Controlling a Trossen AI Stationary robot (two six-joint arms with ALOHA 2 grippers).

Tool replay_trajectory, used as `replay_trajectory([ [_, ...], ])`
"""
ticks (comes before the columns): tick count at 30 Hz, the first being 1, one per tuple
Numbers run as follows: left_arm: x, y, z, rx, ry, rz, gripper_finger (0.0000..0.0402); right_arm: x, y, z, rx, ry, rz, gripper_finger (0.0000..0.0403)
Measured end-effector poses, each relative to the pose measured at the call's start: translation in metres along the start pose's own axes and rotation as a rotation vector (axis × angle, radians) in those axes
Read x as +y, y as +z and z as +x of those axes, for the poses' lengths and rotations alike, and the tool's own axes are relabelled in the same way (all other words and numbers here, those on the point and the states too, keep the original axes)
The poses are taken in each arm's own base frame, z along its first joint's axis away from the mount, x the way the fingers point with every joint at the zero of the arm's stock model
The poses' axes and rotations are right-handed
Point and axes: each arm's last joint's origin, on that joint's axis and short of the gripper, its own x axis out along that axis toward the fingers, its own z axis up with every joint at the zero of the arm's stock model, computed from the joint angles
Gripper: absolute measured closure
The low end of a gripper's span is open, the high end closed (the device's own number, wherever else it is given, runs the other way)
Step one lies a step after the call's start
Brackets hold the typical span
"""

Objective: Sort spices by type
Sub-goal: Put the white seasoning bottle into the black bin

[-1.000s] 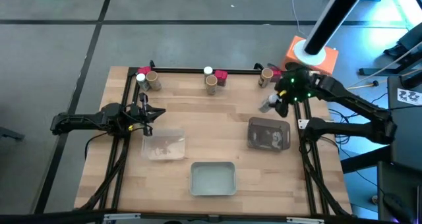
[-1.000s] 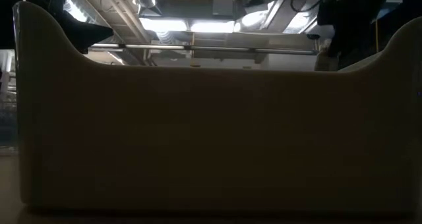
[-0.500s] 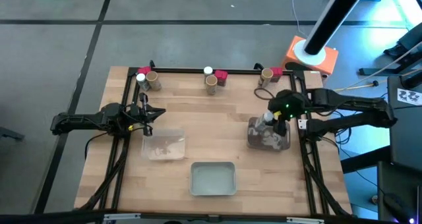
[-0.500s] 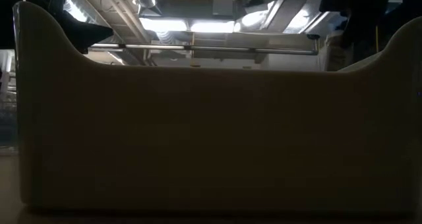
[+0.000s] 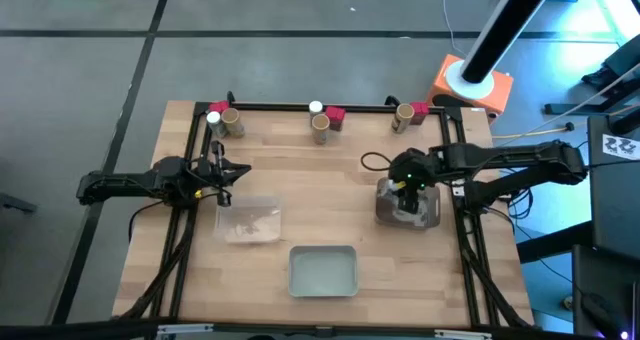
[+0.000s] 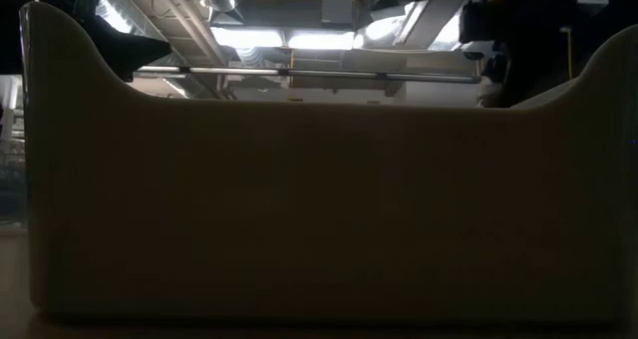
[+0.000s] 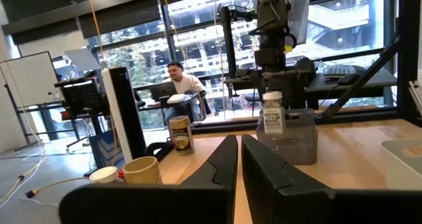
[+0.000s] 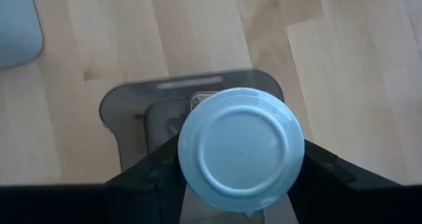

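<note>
Your right hand (image 5: 404,188) has swung in from the back right corner and come down over the dark tray (image 5: 432,216) at the right of the bench (image 5: 320,180); the white-lidded jar (image 8: 241,149) still hangs above that tray rather than standing in it, so this delivery looks all but done; the fingers (image 8: 328,163) are closed against the jar's sides just under the lid (not yet released); your left hand (image 5: 222,170) waits by the clear tray (image 5: 268,230), fingers nearly together, holding nothing.
</note>
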Motion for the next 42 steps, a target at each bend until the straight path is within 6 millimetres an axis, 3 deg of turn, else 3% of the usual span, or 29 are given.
replay_trajectory([
  [11,0.000,0.000,0.000,0.000,0.001,0.007,0.0389,-0.002,-0.022,0.042,-0.005,0.007,-0.015,0.0195],
  [30,0.000,0.000,0.000,0.000,0.000,0.004,0.0389,-0.004,-0.022,0.045,-0.035,-0.057,0.039,0.0191],
  [38,0.001,0.005,0.000,-0.048,0.010,-0.026,0.0389,-0.004,-0.022,0.043,-0.034,-0.075,0.066,0.0119],
  [42,0.001,0.007,0.000,-0.068,0.013,-0.033,0.0383,-0.003,-0.014,0.028,-0.008,-0.060,0.022,0.0083],
])
